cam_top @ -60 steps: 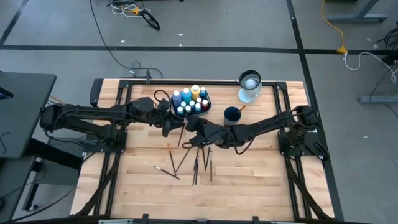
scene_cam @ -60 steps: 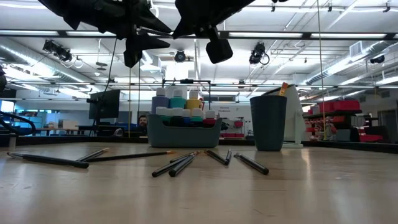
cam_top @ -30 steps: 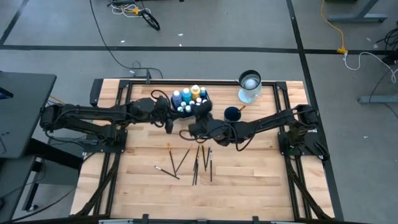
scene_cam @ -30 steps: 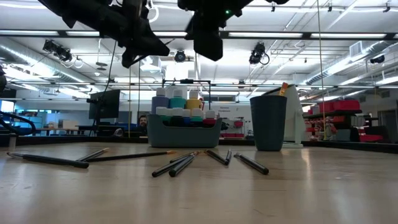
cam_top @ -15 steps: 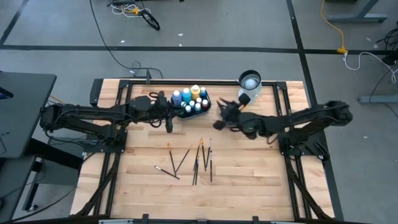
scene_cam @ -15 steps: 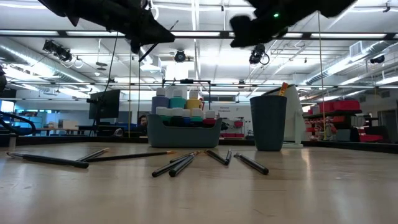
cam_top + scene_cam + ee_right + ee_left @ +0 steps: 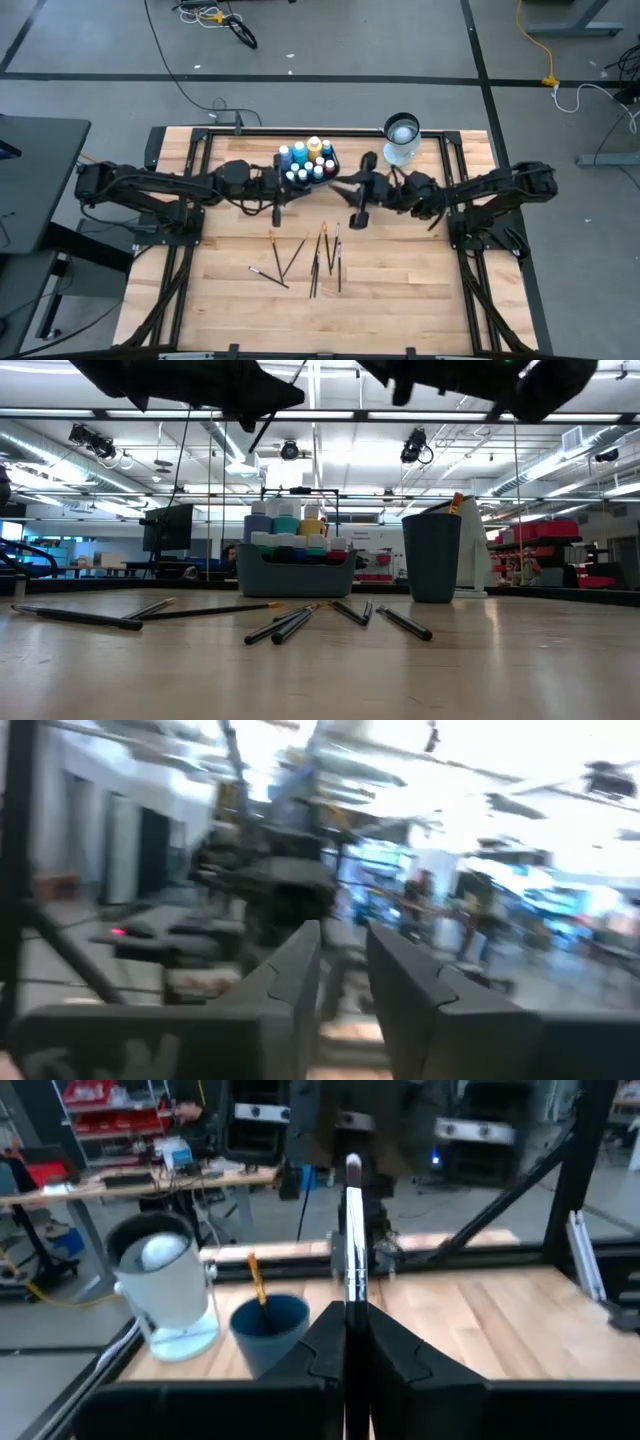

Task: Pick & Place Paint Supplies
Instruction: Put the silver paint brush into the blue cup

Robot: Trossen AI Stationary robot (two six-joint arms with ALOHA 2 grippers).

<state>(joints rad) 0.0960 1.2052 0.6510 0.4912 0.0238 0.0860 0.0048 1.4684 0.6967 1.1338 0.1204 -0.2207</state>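
The left gripper (image 7: 345,1342) is clamped on a brush (image 7: 352,1240), its fingers (image 7: 322,1348) pressed to the handle, whose lower end is hidden between them; seen from above, this gripper (image 7: 277,196) hangs over the table (image 7: 400,290) just in front of the tray (image 7: 333,161), the brush a thin dark line there; the right gripper (image 7: 343,982) shows a narrow gap between its fingers with nothing in it, and its wrist view is too smeared to make out more than a bright hall; from above it (image 7: 359,202) sits over the table between the tray and the white jug (image 7: 401,138); in the low view both arms are cut off by the upper edge; the wooden table lies under bright ceiling lights, with shelving and benches beyond; the tray holds the bottles (image 7: 305,158), packed upright; the dark blue cup (image 7: 268,1329) holds an orange-handled stick (image 7: 256,1279); loose brushes (image 7: 320,255) lie scattered on the near part of the table, well apart from the tray.
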